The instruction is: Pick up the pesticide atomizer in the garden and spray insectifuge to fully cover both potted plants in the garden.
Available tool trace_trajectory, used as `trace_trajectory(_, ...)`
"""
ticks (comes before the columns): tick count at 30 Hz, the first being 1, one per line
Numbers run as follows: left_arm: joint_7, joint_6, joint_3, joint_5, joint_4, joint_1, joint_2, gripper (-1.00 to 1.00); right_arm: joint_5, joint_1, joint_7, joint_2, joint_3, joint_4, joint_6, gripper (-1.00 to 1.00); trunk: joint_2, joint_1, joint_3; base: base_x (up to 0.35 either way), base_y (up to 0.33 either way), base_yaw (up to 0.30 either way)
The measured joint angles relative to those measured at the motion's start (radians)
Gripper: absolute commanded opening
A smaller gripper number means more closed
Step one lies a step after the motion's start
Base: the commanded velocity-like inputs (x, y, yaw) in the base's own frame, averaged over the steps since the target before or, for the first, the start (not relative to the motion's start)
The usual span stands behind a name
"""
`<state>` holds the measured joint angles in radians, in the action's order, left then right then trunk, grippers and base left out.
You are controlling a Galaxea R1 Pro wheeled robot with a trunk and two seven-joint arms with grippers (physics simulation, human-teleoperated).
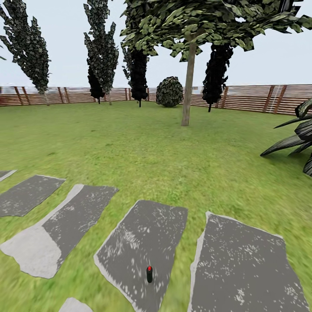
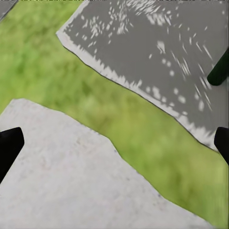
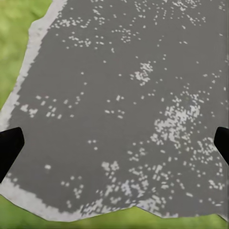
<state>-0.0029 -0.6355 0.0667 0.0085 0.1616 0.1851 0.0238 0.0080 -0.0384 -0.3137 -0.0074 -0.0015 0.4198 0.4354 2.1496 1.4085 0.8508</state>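
Standing upright on a speckled grey stepping stone (image 1: 143,242), the small dark atomizer with its red cap (image 1: 149,274) sits nearest. Left tool (image 2: 114,143) and right tool (image 3: 114,143) hang spread apart, empty, over the stones. Beyond — lawn (image 1: 143,147), trees, slatted brown fence (image 1: 251,97). A clumsy approach could likely topple the narrow bottle.

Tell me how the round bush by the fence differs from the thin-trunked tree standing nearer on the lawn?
The round bush is a low, dark ball of leaves with no trunk showing; the tree has a tall bare pale trunk with a broad canopy of lighter green leaves. The bush sits against the wooden fence; the tree stands out on the lawn. Both are leafy and upright.
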Motion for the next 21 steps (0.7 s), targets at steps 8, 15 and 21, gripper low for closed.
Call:
trace_trajectory(8,0.006,-0.001,0.001,0.000,0.002,0.000,0.001,1.00,-0.001,0.000,-0.001,0.000,-0.001,-0.001,0.000,1.00,0.000,0.000,0.000,0.000,-0.163,0.000)
trace_trajectory(15,0.007,-0.001,0.001,0.002,0.002,0.000,0.001,1.00,-0.001,0.000,-0.001,0.000,-0.001,-0.002,0.000,1.00,0.000,0.000,0.000,0.000,-0.270,0.000)
trace_trajectory(21,0.007,-0.002,0.003,0.004,0.002,0.000,0.004,1.00,-0.001,0.000,-0.001,0.000,-0.001,-0.002,0.000,1.00,0.000,0.000,0.000,0.023,-0.273,0.000)
